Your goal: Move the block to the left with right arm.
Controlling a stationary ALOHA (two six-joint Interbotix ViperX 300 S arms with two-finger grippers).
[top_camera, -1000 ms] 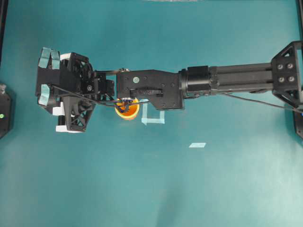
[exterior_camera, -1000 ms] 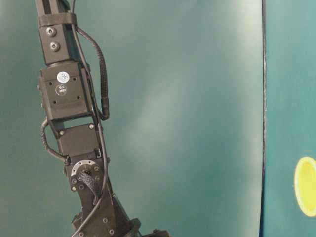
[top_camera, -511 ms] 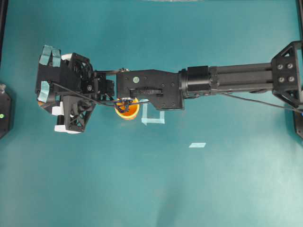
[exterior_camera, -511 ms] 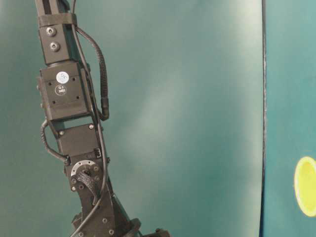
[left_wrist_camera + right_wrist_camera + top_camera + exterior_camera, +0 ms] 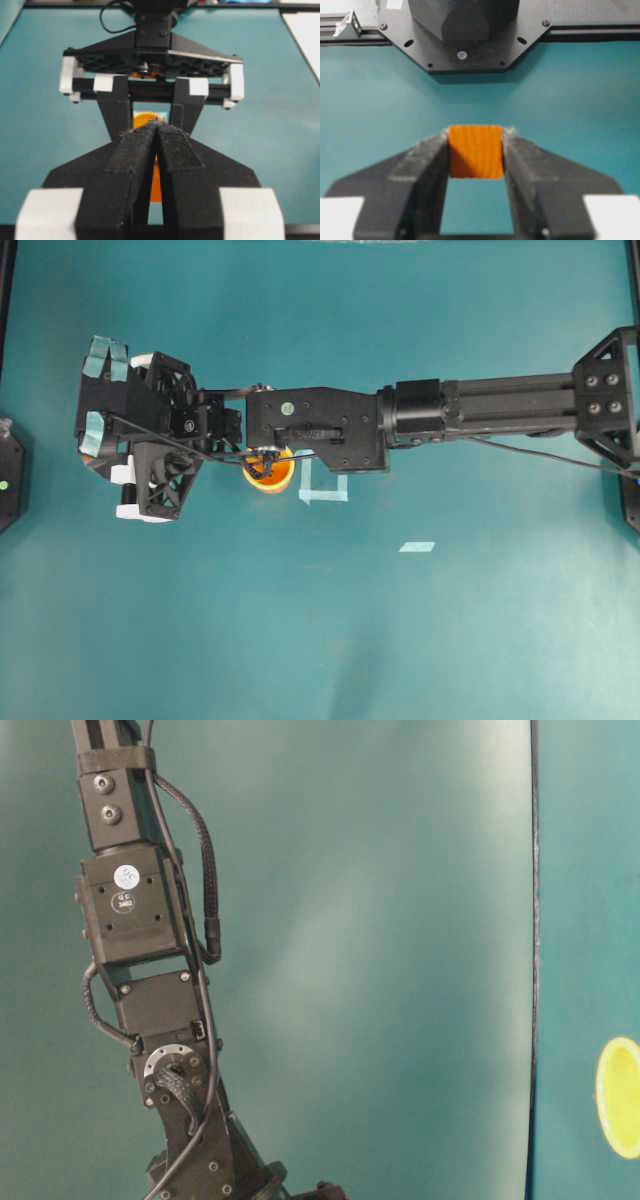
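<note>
The block (image 5: 475, 151), a small orange cube, sits clamped between the tips of my right gripper (image 5: 475, 137), which is shut on it. Seen from overhead, the right arm (image 5: 480, 410) reaches across from the right edge. Its gripper (image 5: 98, 398), with light-blue tape on the fingers, is at the far left, and the block is hidden under it. In the left wrist view my left gripper (image 5: 157, 125) is shut with its tips touching. It faces the right gripper's fingers (image 5: 117, 107), and an orange patch (image 5: 144, 120) shows between them.
A round yellow-orange cup (image 5: 270, 475) stands partly under the right arm's forearm. A pale blue tape square (image 5: 323, 487) lies just right of it, and a small tape strip (image 5: 417, 546) further right. The left arm's base (image 5: 8, 475) sits at the left edge.
The right gripper's head has not moved in the overhead view. Its hold on the block is the same.
</note>
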